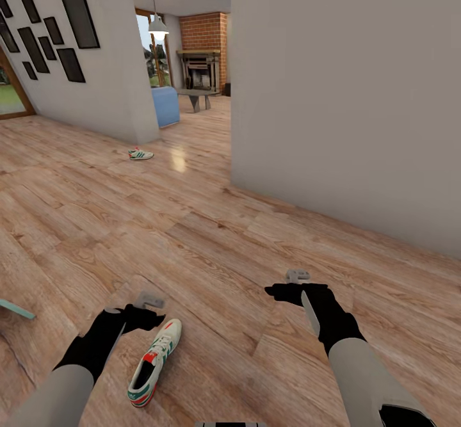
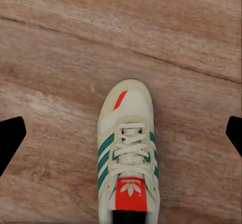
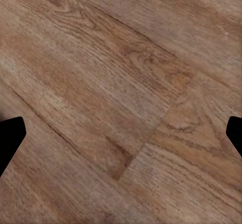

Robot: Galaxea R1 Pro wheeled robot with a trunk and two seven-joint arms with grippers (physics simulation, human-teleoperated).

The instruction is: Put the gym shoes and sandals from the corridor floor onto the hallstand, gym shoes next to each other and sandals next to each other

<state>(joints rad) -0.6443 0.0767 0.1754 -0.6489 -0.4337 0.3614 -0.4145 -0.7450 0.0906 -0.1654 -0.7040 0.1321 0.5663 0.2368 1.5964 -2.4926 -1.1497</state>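
Head view: grey wall (image 1: 346, 94) flanks far gym shoe (image 1: 140, 154).

Two gym shoes lie on the wooden floor (image 1: 211, 235): one shoe (image 1: 153, 362) at about seven o'clock, close by, and a second shoe (image 1: 140, 154) far off at eleven o'clock. Two arms reach forward, each with one gripper. Nine dark picture frames (image 1: 48, 30) hang on the wall at ten o'clock.

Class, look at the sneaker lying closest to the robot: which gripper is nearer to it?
Left. The left gripper hangs open just above the near gym shoe, which sits between its fingertips in the left wrist view. The right gripper hovers over bare corridor floor, well off to the shoe's side.
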